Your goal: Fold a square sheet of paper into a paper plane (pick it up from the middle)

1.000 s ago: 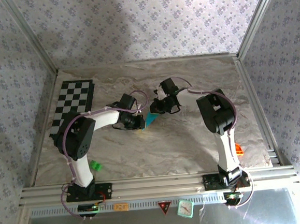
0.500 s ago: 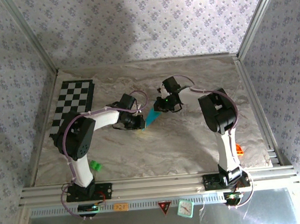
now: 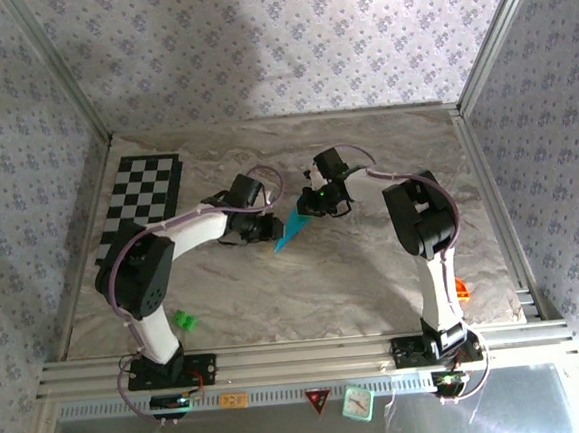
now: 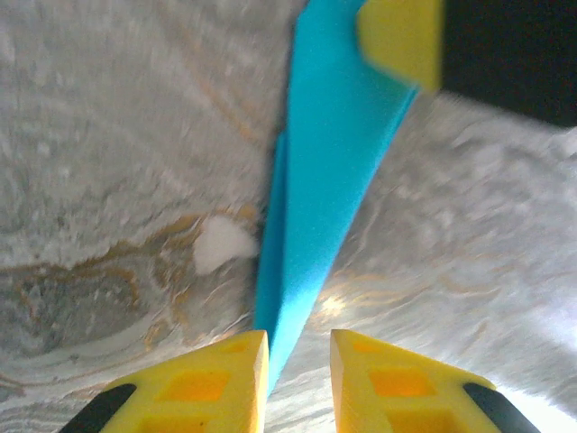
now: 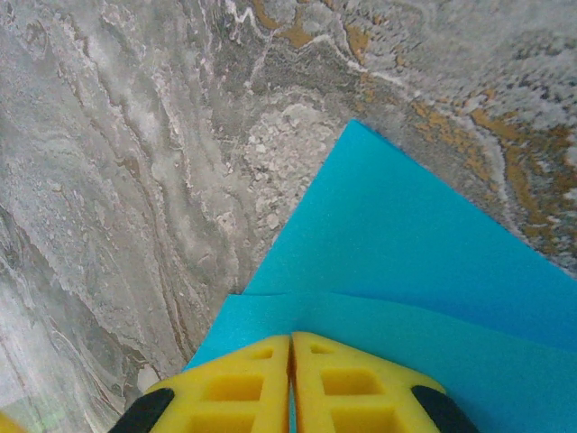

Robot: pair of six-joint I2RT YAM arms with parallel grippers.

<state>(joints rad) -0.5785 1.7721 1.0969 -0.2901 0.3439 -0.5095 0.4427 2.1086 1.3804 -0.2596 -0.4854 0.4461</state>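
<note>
The thin cyan-blue paper plane, folded into a narrow pointed dart, sits just left of centre in the top view, its tip angled toward the lower left over the grey marbled tabletop. The right gripper meets its wide upper-right end. In the right wrist view, that gripper's yellow fingers are pressed together on top of the paper plane. The left gripper is at the plane's left side. In the left wrist view, its yellow fingers stand slightly apart at the bottom edge, and the narrow end of the paper plane runs into the gap, unclamped. A black-and-white checkerboard mat lies at centre left, and a small green block at lower left.
</note>
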